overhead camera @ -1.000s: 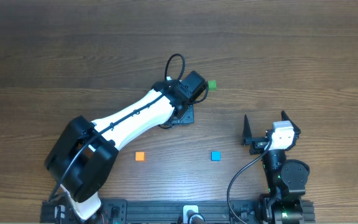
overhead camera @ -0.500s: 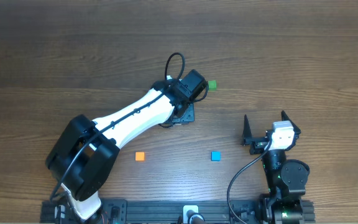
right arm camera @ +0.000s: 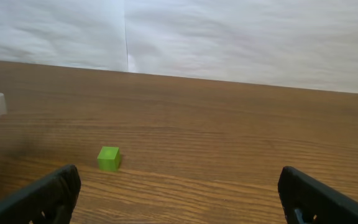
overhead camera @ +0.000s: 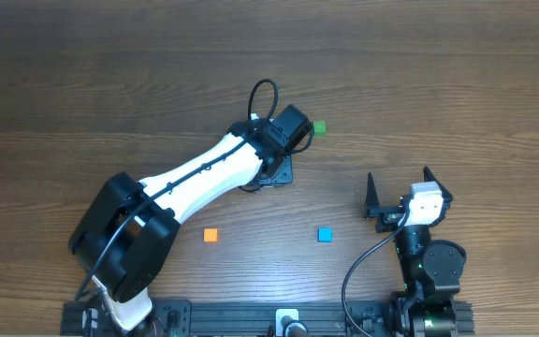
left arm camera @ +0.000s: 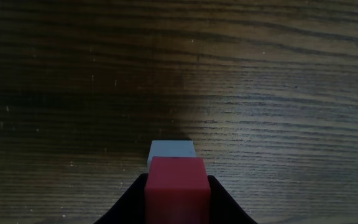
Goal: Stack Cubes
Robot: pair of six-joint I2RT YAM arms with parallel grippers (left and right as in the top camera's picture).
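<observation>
As the left arm reaches out over the middle of the wooden table [overhead camera: 110, 75], the left gripper [left arm camera: 176, 180] is clamped on a red cube [left arm camera: 176, 193], a finger pressed to either side. Seen from the wrist, a pale grey cube [left arm camera: 172, 149] sits on the boards just beyond the red one and seemingly lower. Whether the two touch cannot be told.

The step in hand looks to be the setting of red upon grey. The next move would call for parting the fingers without nudging the pair.

A green cube [overhead camera: 319, 127] lies just beside the left wrist. An orange cube [overhead camera: 211, 235] and a blue cube [overhead camera: 325, 234] lie nearer the bases, well apart. The right gripper [overhead camera: 399, 192] rests near its own base, fingers spread wide and empty.

No brand, label or writing can be read on any cube.
</observation>
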